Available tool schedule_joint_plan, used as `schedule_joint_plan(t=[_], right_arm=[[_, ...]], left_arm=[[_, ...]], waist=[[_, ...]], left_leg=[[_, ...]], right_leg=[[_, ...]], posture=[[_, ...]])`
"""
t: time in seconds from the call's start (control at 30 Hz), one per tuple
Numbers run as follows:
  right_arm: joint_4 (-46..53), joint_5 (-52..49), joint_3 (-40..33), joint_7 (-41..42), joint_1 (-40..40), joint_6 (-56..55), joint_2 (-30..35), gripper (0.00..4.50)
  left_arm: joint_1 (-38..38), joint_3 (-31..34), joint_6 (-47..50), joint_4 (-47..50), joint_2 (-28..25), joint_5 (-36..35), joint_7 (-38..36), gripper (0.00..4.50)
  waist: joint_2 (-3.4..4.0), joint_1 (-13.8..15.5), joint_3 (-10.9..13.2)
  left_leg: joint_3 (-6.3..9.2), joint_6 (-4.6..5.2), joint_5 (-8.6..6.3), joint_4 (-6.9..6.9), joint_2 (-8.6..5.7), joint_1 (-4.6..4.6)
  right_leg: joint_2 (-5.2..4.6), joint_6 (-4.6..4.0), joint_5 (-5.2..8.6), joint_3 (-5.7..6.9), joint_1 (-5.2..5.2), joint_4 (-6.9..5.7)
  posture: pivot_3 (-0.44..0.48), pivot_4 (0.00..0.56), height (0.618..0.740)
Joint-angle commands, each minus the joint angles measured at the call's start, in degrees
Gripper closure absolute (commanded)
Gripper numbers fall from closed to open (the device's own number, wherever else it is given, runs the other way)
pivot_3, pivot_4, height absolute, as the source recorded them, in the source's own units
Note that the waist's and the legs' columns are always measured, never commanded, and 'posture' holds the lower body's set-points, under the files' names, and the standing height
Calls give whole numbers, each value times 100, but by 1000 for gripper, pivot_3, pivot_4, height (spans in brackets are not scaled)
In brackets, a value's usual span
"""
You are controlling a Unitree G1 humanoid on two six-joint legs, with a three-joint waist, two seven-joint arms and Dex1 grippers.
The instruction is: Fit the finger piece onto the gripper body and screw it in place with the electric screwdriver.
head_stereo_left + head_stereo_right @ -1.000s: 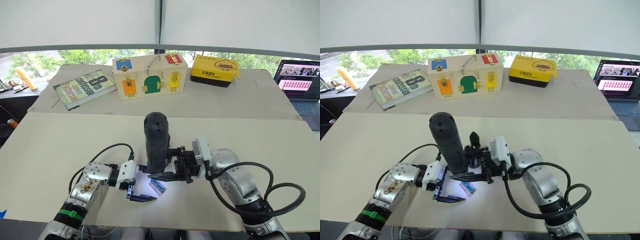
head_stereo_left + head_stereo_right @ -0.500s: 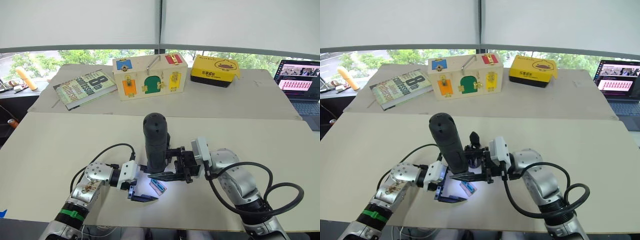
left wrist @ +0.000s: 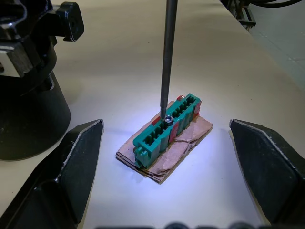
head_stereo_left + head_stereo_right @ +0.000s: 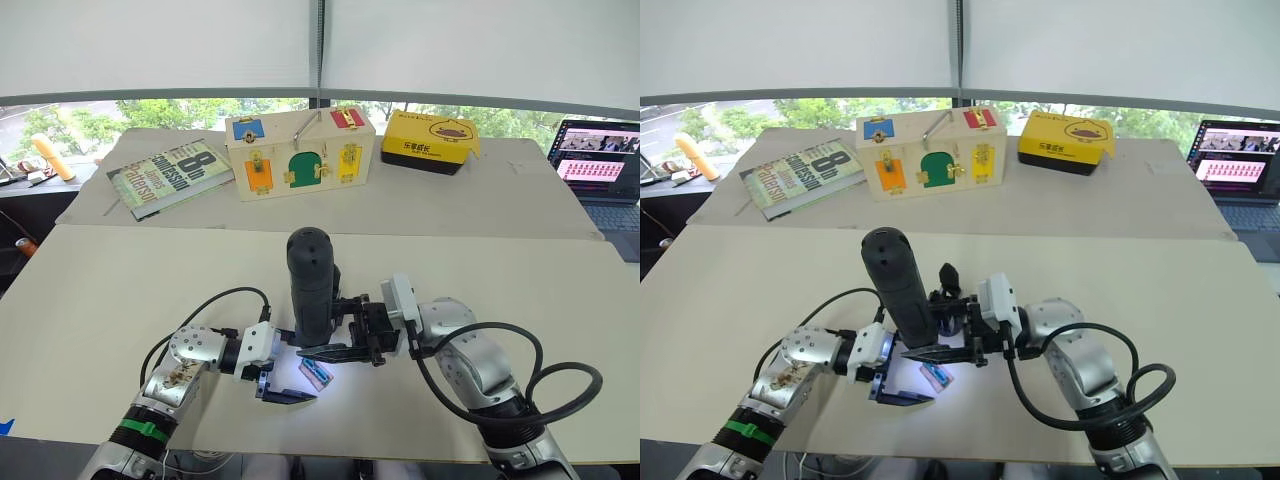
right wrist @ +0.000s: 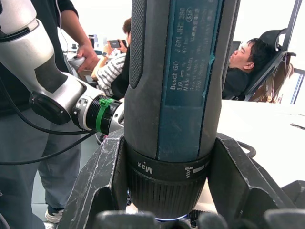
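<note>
Beige tabletop (image 4: 120,300). Right gripper (image 4: 345,330) clamps electric screwdriver (image 4: 310,285) upright at centre; rigid, top-heavy, hold low on barrel. Left gripper (image 4: 285,375), 7 o'clock of it, spread, empty.

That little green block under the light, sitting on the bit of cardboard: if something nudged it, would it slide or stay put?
Probably it would slide easily. The green block looks like small, light plastic, lying loose on a thin cardboard scrap on the smooth table. The screwdriver bit touches a screw on top, so sideways pressure might shift it. Being low and long, it seems unlikely to tip.
</note>
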State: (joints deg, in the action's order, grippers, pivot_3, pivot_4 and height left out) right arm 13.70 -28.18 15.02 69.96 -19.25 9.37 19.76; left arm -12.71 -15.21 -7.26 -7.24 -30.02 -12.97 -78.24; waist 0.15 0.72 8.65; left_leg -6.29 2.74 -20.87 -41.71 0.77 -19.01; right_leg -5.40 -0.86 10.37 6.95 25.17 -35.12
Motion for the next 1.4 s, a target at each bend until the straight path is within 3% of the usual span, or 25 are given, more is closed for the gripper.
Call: schedule_joint_plan(t=[0.03,1.4], right_arm=[[121,-86,-53,42,-123,-195,-43,2552],[116,62,-132,33,-223,-287,11,2552]], left_arm=[[112,-239,81,-223,28,174,34,10],[127,-256,-256,-684,103,243,45,10]], waist=[[0,0,0],[18,1,-11]], left_leg=[[0,0,0,0,0,0],[1,6,2,0,1,14]], right_leg=[[0,0,0,0,0,0],[-13,-1,-1,-1,-11,-3]], posture=[[0,150,740],[0,150,740]])
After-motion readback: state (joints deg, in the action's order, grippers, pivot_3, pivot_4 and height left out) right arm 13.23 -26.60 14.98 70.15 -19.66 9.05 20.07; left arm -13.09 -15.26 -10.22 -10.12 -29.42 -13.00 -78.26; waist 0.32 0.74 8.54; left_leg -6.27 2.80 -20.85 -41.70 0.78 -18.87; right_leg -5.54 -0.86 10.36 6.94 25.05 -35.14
